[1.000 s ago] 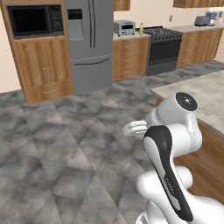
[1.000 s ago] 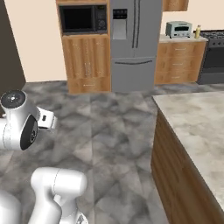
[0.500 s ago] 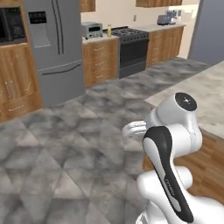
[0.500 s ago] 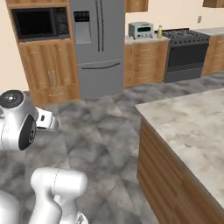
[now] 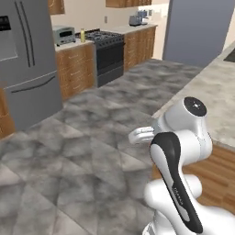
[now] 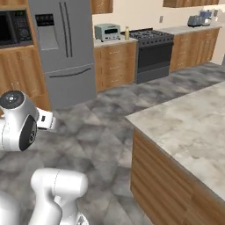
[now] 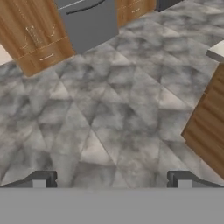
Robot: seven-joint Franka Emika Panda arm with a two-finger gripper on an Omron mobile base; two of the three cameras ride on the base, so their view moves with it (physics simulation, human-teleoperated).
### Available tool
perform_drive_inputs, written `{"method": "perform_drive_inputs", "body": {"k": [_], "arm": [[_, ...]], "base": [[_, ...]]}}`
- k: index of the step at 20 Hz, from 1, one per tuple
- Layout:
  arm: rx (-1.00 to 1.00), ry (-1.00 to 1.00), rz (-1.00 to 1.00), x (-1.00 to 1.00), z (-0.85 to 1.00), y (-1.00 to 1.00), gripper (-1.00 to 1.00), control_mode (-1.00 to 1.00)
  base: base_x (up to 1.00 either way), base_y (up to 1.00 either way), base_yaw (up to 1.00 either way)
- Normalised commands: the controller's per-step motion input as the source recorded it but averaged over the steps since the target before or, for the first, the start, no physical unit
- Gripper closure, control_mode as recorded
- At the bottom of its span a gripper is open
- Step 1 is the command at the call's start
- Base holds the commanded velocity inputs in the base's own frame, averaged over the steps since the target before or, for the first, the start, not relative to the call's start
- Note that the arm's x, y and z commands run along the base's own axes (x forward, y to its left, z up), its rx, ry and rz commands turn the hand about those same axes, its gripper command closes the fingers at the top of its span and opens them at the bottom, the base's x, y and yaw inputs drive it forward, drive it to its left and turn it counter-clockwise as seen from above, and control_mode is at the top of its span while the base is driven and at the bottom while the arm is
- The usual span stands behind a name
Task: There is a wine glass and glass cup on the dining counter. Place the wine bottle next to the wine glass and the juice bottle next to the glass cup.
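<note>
Tool (image 7: 111,179) spread wide over floor; dining counter (image 7: 216,51) corner off to side.

no legible text, labels or numbers on any surface

Ahead of my wide-open pincer (image 7: 111,179) lies bare grey floor (image 7: 109,109). The dining counter (image 6: 189,127) walls off my right, its corner nearest; the fridge (image 6: 66,48) stands beyond.
</note>
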Motion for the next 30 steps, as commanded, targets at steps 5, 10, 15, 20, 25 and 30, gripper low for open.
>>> {"method": "perform_drive_inputs", "body": {"k": [5,10,15,20,25,30], "arm": [[0.0,0.0,0.0,0.0,0.0,0.0,-1.0,1.0],[0.0,0.0,0.0,0.0,0.0,0.0,-1.0,1.0],[0.0,0.0,0.0,0.0,0.0,0.0,-1.0,1.0],[0.0,0.0,0.0,0.0,0.0,0.0,-1.0,1.0],[0.0,0.0,0.0,0.0,0.0,0.0,-1.0,1.0],[0.0,0.0,0.0,0.0,0.0,0.0,-1.0,1.0]], "base": [[0.76,0.39,-0.34],[0.75,0.39,-0.35],[0.75,0.39,-0.35],[0.75,0.4,-0.34],[0.74,0.44,-0.3],[0.69,0.56,-0.16]]}}
